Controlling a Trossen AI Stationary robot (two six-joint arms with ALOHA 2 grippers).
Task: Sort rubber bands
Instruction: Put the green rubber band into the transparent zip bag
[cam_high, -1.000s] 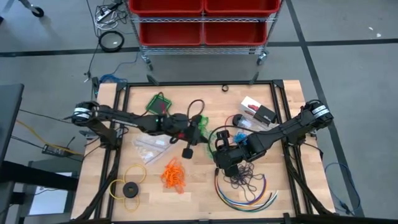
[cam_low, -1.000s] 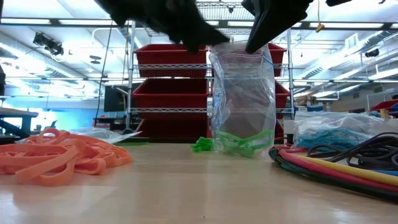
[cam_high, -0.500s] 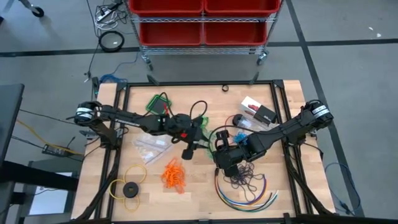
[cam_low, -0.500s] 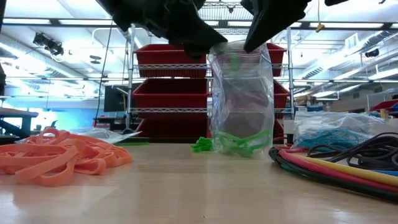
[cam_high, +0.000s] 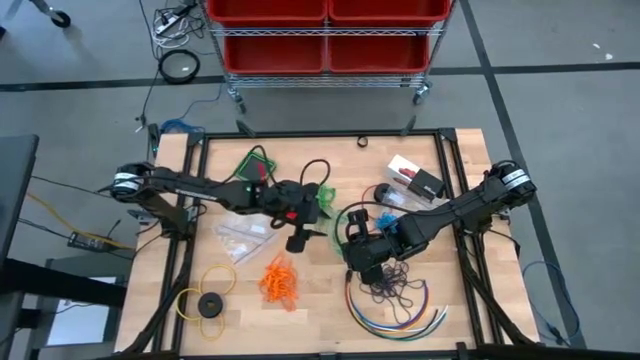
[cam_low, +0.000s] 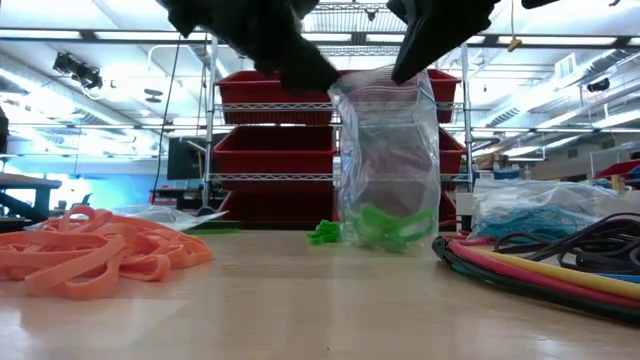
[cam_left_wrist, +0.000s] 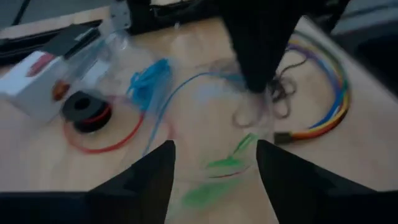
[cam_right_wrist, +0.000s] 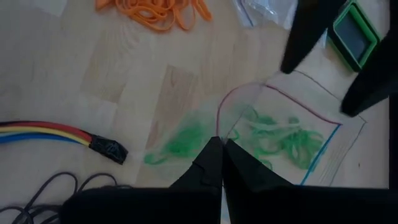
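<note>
Green bands (cam_right_wrist: 273, 140) in bag (cam_low: 388, 160)
Right gripper (cam_right_wrist: 219, 144) pinches bag rim; left gripper (cam_left_wrist: 214, 163), ten o'clock of it, gapes empty.

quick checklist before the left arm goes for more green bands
1. Right gripper shut on the bag rim, bag upright: ok.
2. Left gripper open, nothing between its fingers: ok.
3. Green bands lying at the bag's bottom: ok.
4. Loose green bands on the table beside the bag, left to collect: not ok.
5. Bag mouth wide enough for another drop: cannot tell.
6. Orange bands clear of the bag: ok.
</note>
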